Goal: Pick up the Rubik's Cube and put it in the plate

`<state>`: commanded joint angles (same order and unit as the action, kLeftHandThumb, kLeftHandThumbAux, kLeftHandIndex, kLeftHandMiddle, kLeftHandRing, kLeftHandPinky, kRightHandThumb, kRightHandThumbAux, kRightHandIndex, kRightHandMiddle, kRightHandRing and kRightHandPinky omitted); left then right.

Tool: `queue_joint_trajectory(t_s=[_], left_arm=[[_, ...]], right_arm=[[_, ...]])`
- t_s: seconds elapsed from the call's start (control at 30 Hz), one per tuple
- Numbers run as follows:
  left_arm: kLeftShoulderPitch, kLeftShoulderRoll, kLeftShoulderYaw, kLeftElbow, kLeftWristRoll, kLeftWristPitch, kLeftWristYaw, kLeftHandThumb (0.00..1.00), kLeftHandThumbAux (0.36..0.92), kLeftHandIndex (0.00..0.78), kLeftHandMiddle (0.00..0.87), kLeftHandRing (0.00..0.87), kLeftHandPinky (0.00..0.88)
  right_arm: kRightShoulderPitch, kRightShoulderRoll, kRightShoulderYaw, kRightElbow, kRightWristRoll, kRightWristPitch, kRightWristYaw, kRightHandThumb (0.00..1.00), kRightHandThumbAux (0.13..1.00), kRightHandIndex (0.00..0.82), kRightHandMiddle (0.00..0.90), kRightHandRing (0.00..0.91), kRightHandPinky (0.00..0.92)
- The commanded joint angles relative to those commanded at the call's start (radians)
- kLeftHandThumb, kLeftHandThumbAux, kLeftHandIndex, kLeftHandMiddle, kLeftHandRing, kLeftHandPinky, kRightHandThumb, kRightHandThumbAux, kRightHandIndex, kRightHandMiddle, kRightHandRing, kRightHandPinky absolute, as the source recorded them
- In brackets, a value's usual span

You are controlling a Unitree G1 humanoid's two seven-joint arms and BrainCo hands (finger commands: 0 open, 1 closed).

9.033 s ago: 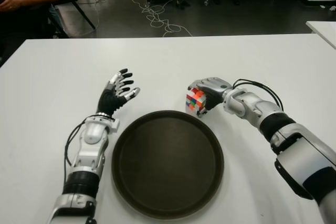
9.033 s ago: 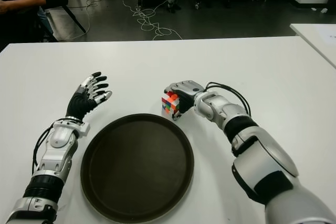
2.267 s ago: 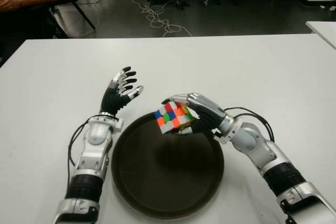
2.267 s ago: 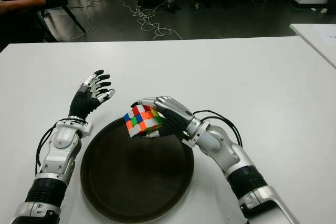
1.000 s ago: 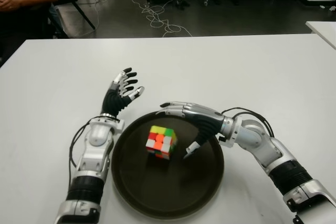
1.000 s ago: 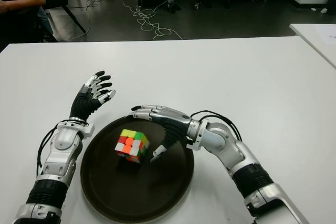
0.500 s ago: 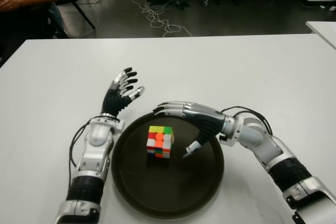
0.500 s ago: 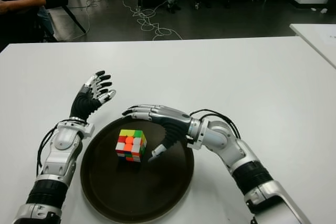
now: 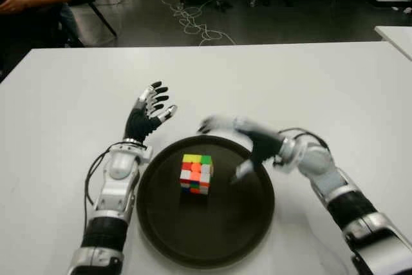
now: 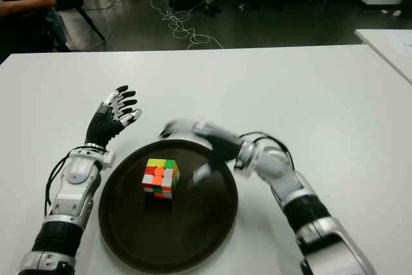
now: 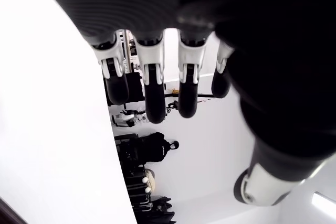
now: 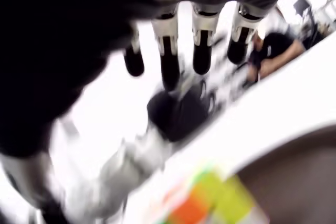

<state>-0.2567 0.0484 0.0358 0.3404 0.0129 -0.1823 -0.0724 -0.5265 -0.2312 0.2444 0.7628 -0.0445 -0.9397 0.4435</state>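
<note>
Fingers of the right hand are seen spread and holding nothing in the left eye view, blurred, above the far right edge of the plate. That plate is a round, dark, matte tray with a low raised rim, set on a smooth white tabletop. The cube sits inside the plate, left of its centre, apart from both hands; its top face shows yellow and green squares, its near face red, orange and white ones. The left hand is raised just beyond the plate's left rim, its silver and black fingers extended and empty.

From the right eye view the same layout is given: the cube stands squarely on the plate, and a person's arm is visible at the far left behind the tabletop.

By the left wrist view, four straight black-tipped fingers are shown with nothing between them.

By the right wrist view, extended fingers are shown released, with the cube blurred below them beside the plate's dark surface.
</note>
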Motion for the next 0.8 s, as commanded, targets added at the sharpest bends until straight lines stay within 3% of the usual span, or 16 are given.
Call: queue_joint_trajectory(t_s=[0.13, 0.17, 0.2, 0.33, 0.43, 0.57, 0.7, 0.8], left_arm=[[-0.001, 0.000, 0.000, 0.001, 0.003, 0.002, 0.003, 0.088, 0.705, 0.112, 0.188, 0.178, 0.183], [-0.001, -0.001, -0.001, -0.001, 0.002, 0.002, 0.002, 0.089, 0.706, 0.113, 0.188, 0.178, 0.183], [0.000, -0.001, -0.001, -0.002, 0.001, 0.002, 0.002, 0.088, 0.709, 0.112, 0.188, 0.177, 0.182], [0.004, -0.001, -0.003, -0.012, 0.002, 0.005, 0.002, 0.072, 0.722, 0.110, 0.184, 0.173, 0.170], [0.008, 0.001, -0.005, -0.021, 0.004, 0.011, 0.001, 0.062, 0.727, 0.113, 0.183, 0.171, 0.169], [0.007, 0.002, -0.005, -0.019, 0.007, 0.016, 0.003, 0.077, 0.721, 0.121, 0.190, 0.182, 0.189], [0.008, 0.002, -0.005, -0.020, 0.009, 0.016, 0.007, 0.097, 0.720, 0.124, 0.201, 0.195, 0.203], [0.009, 0.003, -0.006, -0.020, 0.012, 0.016, 0.010, 0.100, 0.729, 0.125, 0.204, 0.199, 0.205]], right_arm=[[-0.067, 0.016, -0.091, 0.151, 0.039, 0.057, -0.056, 0.000, 0.702, 0.360, 0.408, 0.451, 0.494], [-0.064, 0.030, -0.118, 0.149, 0.057, 0.104, -0.086, 0.000, 0.708, 0.369, 0.423, 0.469, 0.513], [-0.062, 0.041, -0.137, 0.146, 0.068, 0.136, -0.106, 0.000, 0.740, 0.413, 0.501, 0.550, 0.593], [-0.049, 0.086, -0.207, 0.065, 0.159, 0.306, -0.132, 0.003, 0.827, 0.532, 0.676, 0.710, 0.731], [-0.063, 0.094, -0.260, 0.028, 0.234, 0.443, -0.123, 0.013, 0.853, 0.577, 0.726, 0.747, 0.757], [-0.044, 0.116, -0.311, -0.060, 0.312, 0.593, -0.133, 0.038, 0.871, 0.627, 0.768, 0.776, 0.775], [-0.021, 0.137, -0.354, -0.152, 0.367, 0.692, -0.157, 0.047, 0.880, 0.655, 0.784, 0.788, 0.783], [0.011, 0.149, -0.366, -0.234, 0.361, 0.739, -0.201, 0.033, 0.887, 0.663, 0.789, 0.792, 0.787]])
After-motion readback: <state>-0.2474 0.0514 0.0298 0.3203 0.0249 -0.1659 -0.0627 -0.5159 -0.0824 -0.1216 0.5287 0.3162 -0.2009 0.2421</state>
